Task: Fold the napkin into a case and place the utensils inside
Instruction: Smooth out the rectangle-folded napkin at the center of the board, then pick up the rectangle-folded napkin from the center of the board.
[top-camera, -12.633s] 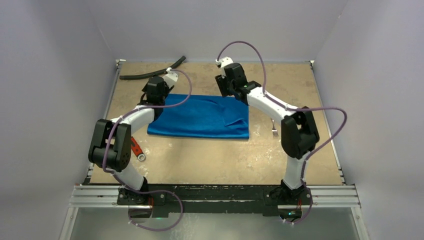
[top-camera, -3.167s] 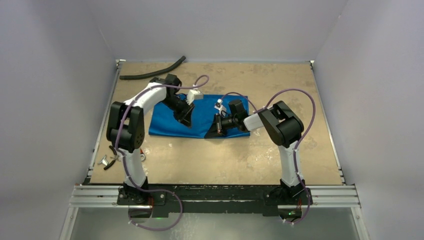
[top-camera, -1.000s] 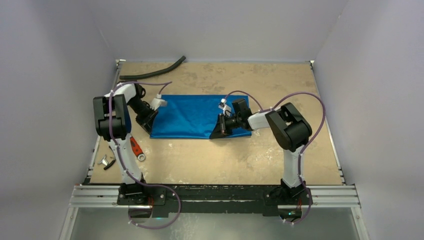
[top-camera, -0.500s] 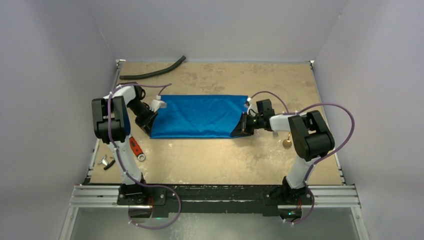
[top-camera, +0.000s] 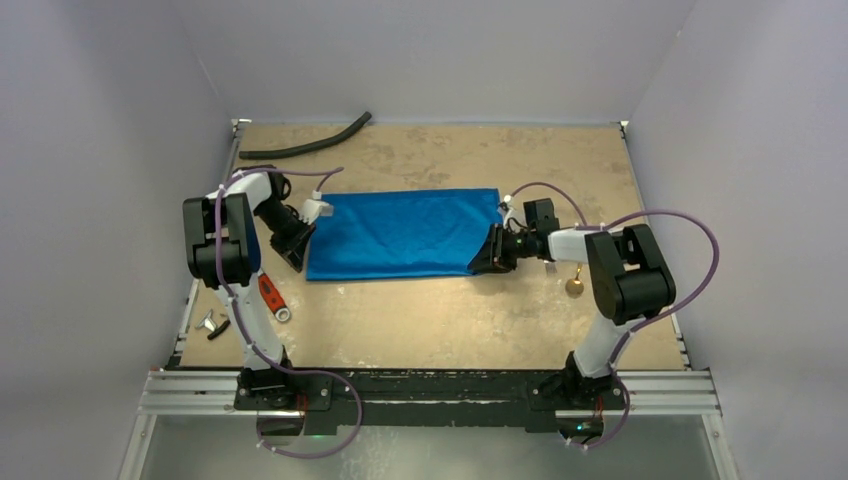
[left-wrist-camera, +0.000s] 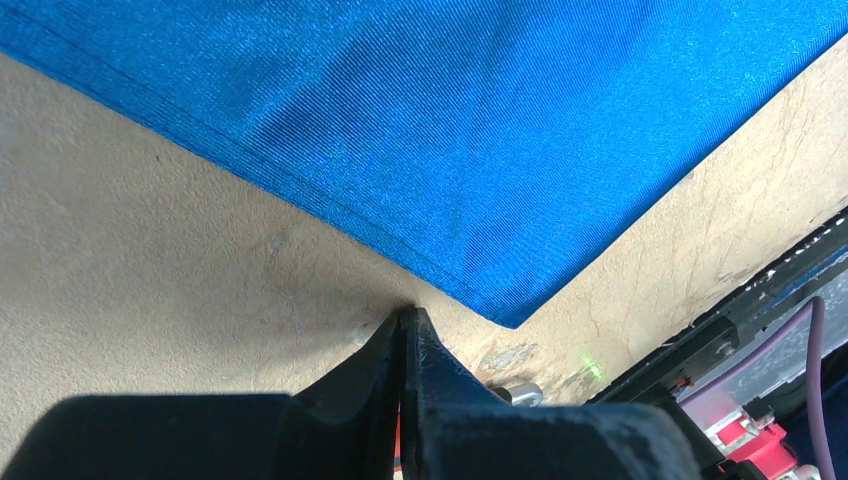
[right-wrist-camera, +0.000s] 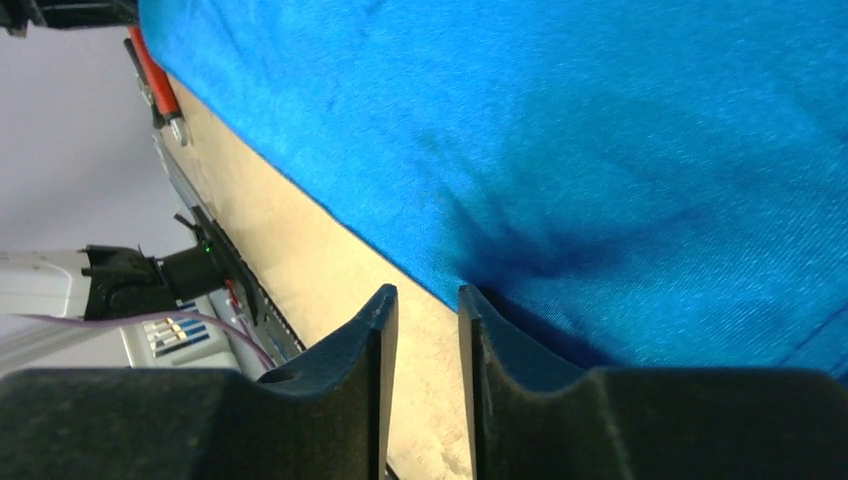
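On the desk (top-camera: 450, 320): one napkin (top-camera: 405, 233), now pulled flat (one spoon (top-camera: 574, 286) nearby).
Left fingers (left-wrist-camera: 430, 400): pressed together.
Right fingers (right-wrist-camera: 520, 380): newly spread.

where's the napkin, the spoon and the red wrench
napkin (top-camera: 405, 235), top view, middle of the cloth
spoon (top-camera: 574, 287), top view, gold bowl
red wrench (top-camera: 268, 291), top view, red handle

Pale lavender walls (top-camera: 120, 100) enclose a worn tan tabletop (top-camera: 450, 320), evenly lit.
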